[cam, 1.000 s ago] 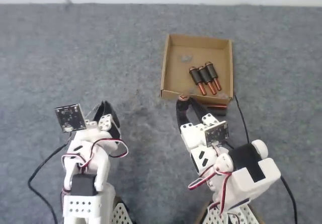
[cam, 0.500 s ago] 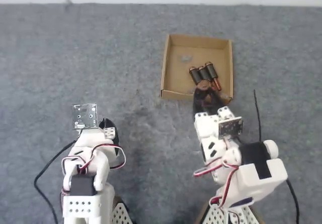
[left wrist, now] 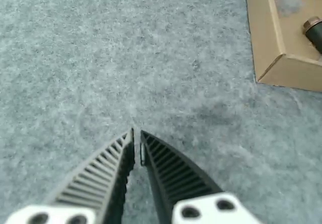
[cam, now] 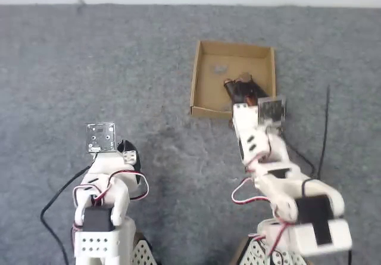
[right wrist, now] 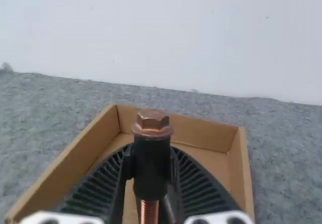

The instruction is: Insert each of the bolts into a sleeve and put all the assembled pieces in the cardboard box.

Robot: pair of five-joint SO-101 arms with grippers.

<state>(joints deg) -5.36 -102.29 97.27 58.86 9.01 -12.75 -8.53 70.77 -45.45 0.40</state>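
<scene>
My right gripper (right wrist: 151, 156) is shut on an assembled piece (right wrist: 152, 124), a black sleeve with a copper hex-headed bolt through it, held upright over the cardboard box (right wrist: 103, 133). From above, the right gripper (cam: 243, 93) sits over the box's (cam: 205, 74) near right part, covering most of the assembled pieces (cam: 230, 85) lying there. My left gripper (left wrist: 136, 136) is shut with nothing in it, low over bare carpet to the left of the box (left wrist: 271, 43). The end of one sleeve (left wrist: 313, 26) shows inside the box. The left arm (cam: 110, 158) is drawn back at the near left.
Grey carpet (cam: 119, 68) covers the table, with wide free room left of and beyond the box. A white wall (right wrist: 161, 27) rises behind the far edge. A black cable (cam: 324, 128) trails to the right of the right arm.
The right arm has carried the piece from in front of the box's near wall to over the box. The left arm drew back early on and has kept still since.
</scene>
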